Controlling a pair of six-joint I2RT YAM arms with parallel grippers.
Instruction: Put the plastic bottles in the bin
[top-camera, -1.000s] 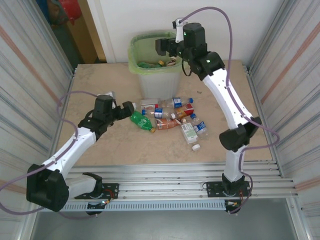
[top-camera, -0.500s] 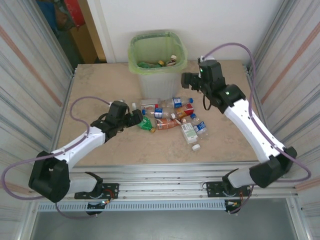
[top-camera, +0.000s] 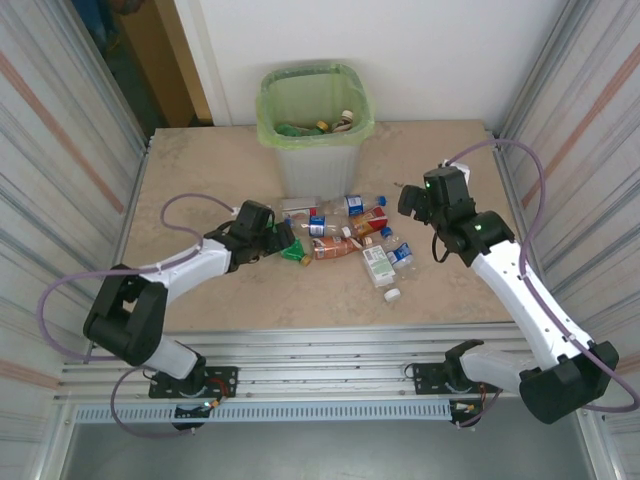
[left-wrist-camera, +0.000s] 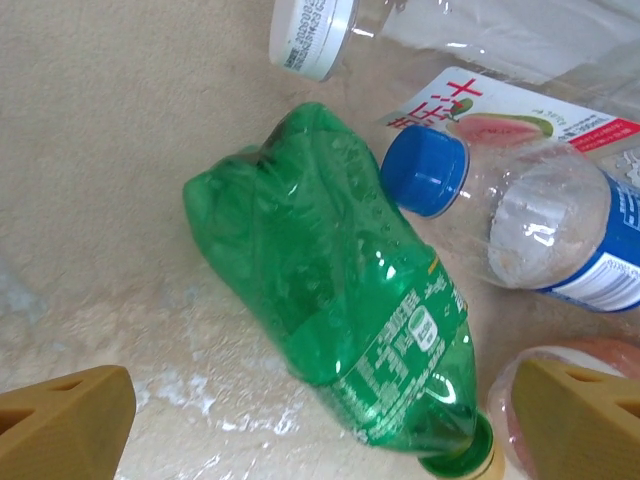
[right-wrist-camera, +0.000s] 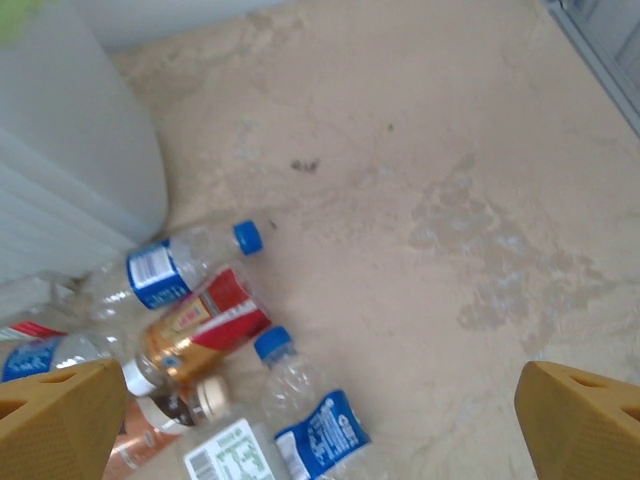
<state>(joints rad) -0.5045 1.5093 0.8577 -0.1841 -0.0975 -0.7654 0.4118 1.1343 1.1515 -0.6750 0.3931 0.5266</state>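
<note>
Beige tabletop between corrugated metal walls: the left gripper (top-camera: 284, 238), jaws spread wide and empty, straddles a crushed, translucent green bottle (left-wrist-camera: 335, 290) lying slantwise between its fingers, neck toward the right one. Other bottles (top-camera: 350, 235) lie clustered beside it, short of the bin (top-camera: 312, 160); the right gripper (top-camera: 408, 198) hovers open nearby.

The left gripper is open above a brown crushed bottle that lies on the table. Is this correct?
Not fully. The crushed bottle under the open left gripper is green, not brown; the left wrist view shows it. The rest holds.
</note>
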